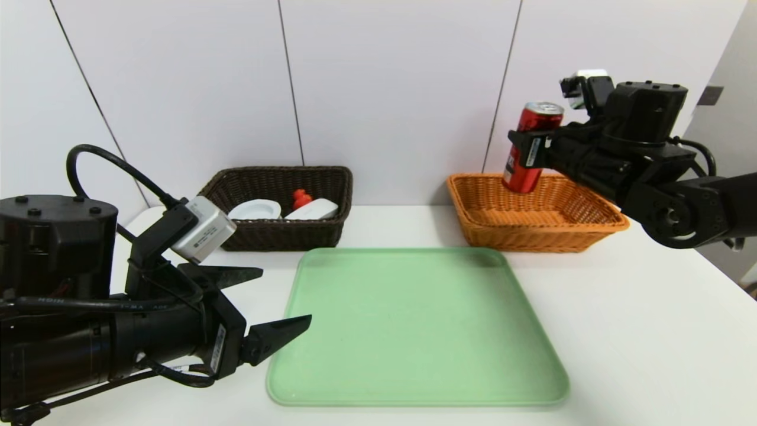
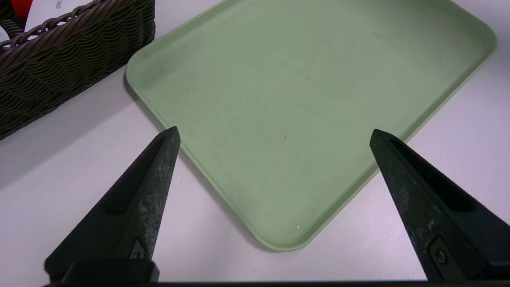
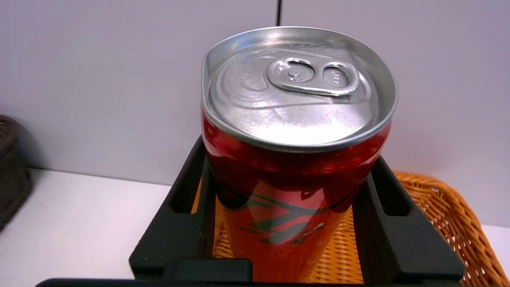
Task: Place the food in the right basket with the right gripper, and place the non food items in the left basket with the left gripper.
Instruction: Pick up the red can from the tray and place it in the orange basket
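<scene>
One can (image 1: 530, 148), two baskets (image 1: 278, 207), one tray (image 1: 414, 331)

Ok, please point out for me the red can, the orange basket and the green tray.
red can (image 1: 528, 155): head view, on the red side wall.
orange basket (image 1: 535, 235): head view, on the front woven wall.
green tray (image 1: 414, 331): head view, on the bare flat floor.

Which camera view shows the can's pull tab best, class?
The right wrist view: the red can fills it, lid and tab facing the camera. The head view shows it small and side-on above the orange basket; the left wrist view shows none.
</scene>
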You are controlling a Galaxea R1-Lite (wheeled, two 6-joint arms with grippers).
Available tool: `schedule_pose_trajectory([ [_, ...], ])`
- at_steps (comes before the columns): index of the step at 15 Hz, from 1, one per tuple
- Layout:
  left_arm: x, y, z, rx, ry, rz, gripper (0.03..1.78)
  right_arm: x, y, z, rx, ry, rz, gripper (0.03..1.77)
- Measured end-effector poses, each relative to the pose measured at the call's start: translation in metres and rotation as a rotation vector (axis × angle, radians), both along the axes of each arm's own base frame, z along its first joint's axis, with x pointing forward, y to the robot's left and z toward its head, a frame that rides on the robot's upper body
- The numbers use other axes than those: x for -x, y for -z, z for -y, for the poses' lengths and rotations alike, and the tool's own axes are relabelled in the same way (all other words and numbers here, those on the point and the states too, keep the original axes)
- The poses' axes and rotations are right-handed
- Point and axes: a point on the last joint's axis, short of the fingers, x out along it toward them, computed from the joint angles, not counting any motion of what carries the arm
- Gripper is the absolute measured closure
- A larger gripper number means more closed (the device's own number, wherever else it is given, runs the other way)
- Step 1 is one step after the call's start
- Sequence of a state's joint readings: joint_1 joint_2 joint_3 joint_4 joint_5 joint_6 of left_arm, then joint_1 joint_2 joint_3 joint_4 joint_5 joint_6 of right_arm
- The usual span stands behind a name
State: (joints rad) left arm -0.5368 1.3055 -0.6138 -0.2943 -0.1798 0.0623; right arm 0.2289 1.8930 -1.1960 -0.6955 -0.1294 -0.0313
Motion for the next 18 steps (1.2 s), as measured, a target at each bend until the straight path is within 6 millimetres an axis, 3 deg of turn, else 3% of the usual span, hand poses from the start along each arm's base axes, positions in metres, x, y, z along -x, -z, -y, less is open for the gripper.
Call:
schedule_pose_trajectory([
  [8, -0.004, 0.003, 0.002, -0.012, 0.002, -0.013, 0.12, -0.023, 0.035, 0.028, 0.017, 0.084, -0.087, 0.88],
  [18, -0.006, 0.003, 0.003, -0.016, 0.005, -0.014, 0.12, -0.033, 0.062, 0.032, 0.035, 0.114, -0.064, 0.88],
])
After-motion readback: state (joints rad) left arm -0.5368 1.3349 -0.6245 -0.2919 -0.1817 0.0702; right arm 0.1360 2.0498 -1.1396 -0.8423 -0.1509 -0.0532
